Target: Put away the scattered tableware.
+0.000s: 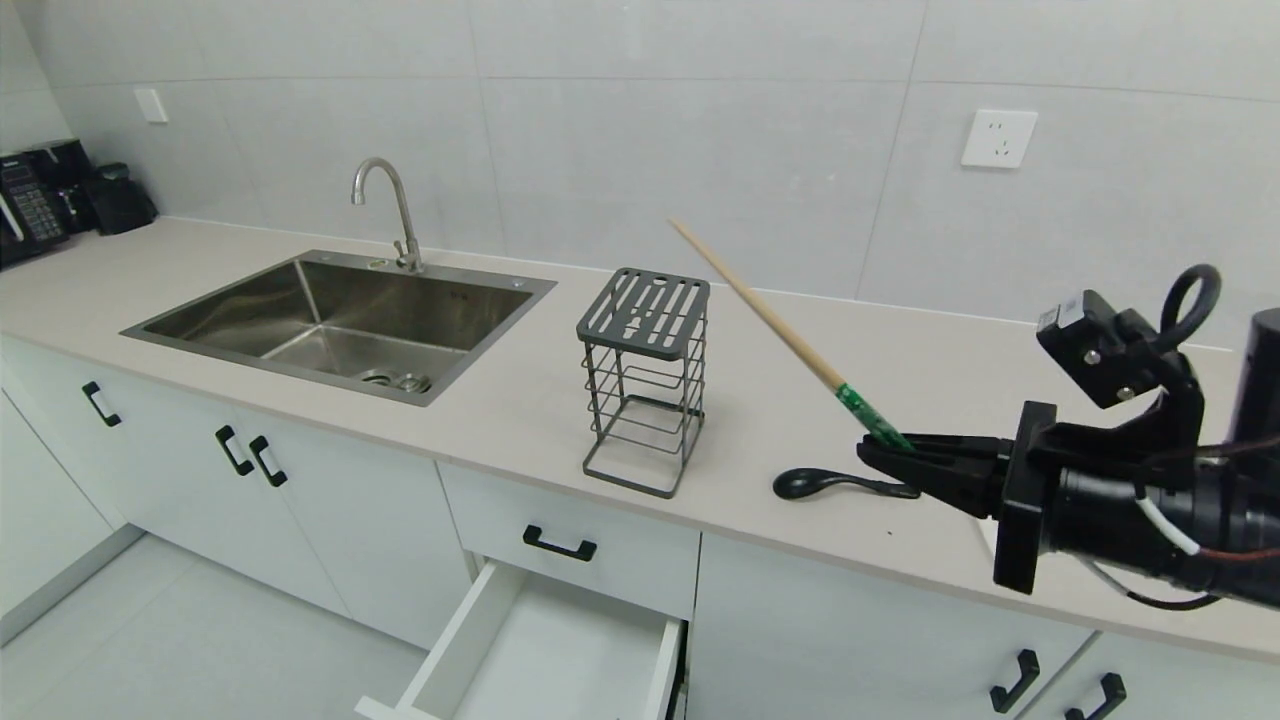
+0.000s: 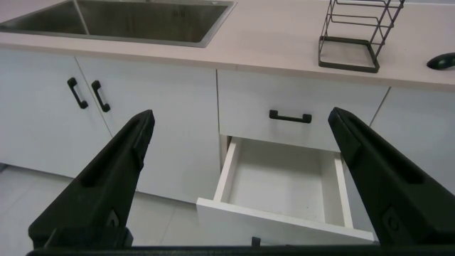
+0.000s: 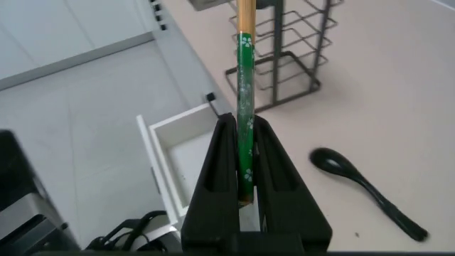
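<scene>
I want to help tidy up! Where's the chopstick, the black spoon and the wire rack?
Chopstick [image 1: 770, 317], head view: the middle of its wooden shaft.
Black spoon [image 1: 805, 483], head view: its rounded bowl.
Wire rack [image 1: 632, 338], head view: the front of its slotted top plate.

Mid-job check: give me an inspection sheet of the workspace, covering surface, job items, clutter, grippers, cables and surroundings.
Surface: pale countertop, with a sink and faucet set in it.
Job's things: chopstick with a green end, raised at a slant above the countertop; black spoon lying on the countertop; wire rack standing upright beside the sink.
Clutter: nothing seen.
Grippers: right gripper shut on the chopstick's green end, just above the spoon; left gripper open, facing the open drawer.
Cables: wires run along the right arm, apart from the tableware.
Surroundings: open drawer below the rack; wall socket; black appliances at the countertop's far left.
</scene>
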### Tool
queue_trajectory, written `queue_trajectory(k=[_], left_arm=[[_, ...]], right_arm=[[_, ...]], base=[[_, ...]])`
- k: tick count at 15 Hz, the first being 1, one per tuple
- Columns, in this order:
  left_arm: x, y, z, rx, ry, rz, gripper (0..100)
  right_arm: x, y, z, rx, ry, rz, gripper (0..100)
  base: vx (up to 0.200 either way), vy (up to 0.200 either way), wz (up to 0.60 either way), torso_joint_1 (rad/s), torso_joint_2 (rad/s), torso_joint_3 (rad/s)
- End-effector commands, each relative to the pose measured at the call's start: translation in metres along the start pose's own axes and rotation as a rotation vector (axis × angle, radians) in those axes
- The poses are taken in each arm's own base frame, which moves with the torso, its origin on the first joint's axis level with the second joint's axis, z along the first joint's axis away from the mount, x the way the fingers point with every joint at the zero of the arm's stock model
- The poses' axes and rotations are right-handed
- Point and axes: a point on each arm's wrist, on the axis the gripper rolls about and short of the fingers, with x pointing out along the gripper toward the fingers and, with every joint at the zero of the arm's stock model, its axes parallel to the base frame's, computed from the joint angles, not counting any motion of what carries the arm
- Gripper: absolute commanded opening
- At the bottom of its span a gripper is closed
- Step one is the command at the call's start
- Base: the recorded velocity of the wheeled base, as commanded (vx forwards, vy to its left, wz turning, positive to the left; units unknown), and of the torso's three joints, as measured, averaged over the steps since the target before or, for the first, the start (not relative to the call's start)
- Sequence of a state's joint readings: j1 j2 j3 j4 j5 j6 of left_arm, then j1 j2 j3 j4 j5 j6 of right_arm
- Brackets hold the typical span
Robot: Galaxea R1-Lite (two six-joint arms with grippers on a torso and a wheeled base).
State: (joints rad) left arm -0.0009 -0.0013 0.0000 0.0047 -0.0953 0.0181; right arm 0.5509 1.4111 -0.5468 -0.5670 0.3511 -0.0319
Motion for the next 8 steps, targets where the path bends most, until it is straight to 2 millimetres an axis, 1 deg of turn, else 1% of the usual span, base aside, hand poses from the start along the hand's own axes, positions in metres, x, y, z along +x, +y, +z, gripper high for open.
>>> queue_trajectory(k=[1,3,6,8], left_arm=[[0.0,0.0,0.0,0.002,0.001,0.0,100],[0.0,0.0,0.0,0.0,0.001,0.0,100],[0.0,0.0,0.0,0.0,0.001,0.001,100],[0.0,0.0,0.0,0.0,0.001,0.001,100]], right_arm=[[0.006,0.028,-0.001,-0.041,0.01,0.122,0],[0.013,0.036,-0.003,-0.051,0.03,0.16,0],[0.037,0.048,-0.013,-0.058,0.1,0.191,0],[0.049,0.056,-0.019,-0.067,0.134,0.21,0]], base=[[0.0,0.0,0.0,0.0,0.0,0.0],[0.0,0.0,0.0,0.0,0.0,0.0],[0.0,0.0,0.0,0.0,0.0,0.0],[0.0,0.0,0.0,0.0,0.0,0.0]])
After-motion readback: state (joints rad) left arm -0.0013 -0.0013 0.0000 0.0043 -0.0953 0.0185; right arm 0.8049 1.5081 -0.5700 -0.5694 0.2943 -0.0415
